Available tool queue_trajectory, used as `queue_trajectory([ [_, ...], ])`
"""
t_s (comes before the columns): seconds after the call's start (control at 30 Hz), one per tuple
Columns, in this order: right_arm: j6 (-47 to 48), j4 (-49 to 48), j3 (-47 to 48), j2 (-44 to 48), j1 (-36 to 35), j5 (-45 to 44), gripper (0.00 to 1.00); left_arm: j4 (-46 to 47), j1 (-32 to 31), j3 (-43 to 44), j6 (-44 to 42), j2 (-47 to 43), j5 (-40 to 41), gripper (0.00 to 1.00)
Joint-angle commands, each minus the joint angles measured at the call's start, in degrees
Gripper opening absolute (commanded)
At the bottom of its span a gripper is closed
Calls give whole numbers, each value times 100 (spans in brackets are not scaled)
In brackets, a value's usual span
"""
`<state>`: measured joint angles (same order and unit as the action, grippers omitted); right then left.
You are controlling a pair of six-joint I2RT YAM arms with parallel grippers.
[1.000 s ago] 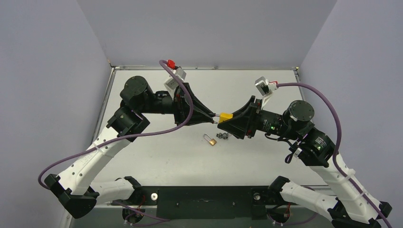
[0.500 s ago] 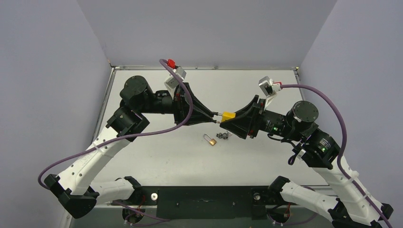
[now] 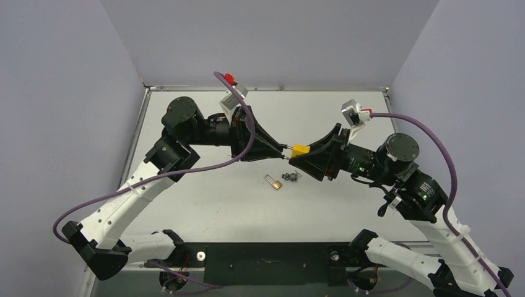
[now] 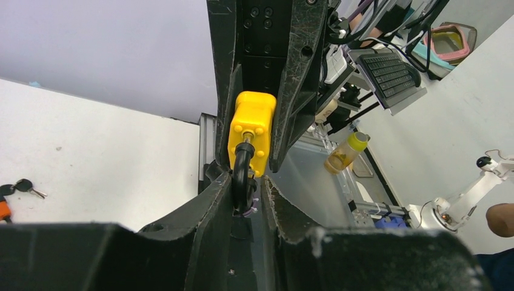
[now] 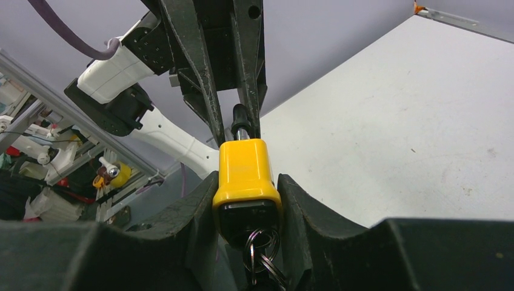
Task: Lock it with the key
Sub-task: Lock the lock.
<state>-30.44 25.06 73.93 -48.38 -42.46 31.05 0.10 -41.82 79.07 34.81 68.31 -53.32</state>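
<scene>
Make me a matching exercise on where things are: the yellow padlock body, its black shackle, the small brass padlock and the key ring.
1 yellow padlock body
2 black shackle
3 brass padlock
4 key ring

A lying on the table
B between the left fingers
C at the body's keyhole end
D between the right fingers

Pairs: 1-D, 2-B, 3-A, 4-C

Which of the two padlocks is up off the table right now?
The yellow padlock, held in the air by the left gripper and the right gripper. The small brass padlock lies loose on the table.
</scene>
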Motion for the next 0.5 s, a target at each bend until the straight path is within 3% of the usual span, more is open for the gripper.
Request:
queue_trajectory([
  [0.0,125,-388,161,42,13,-350,0,359,-189,313,158,50,-128,19],
  [0.13,185,-339,153,48,9,-379,0,377,-265,302,173,123,-11,14],
  [0.23,213,-317,121,64,9,-410,0,358,-294,317,200,174,135,0],
  [0.4,332,-217,90,61,10,-650,0,221,-293,345,286,226,744,0],
  [0.43,352,-200,84,67,9,-695,3,220,-292,363,310,235,801,0],
  [0.47,391,-193,66,66,9,-786,15,219,-291,381,374,239,943,0],
])
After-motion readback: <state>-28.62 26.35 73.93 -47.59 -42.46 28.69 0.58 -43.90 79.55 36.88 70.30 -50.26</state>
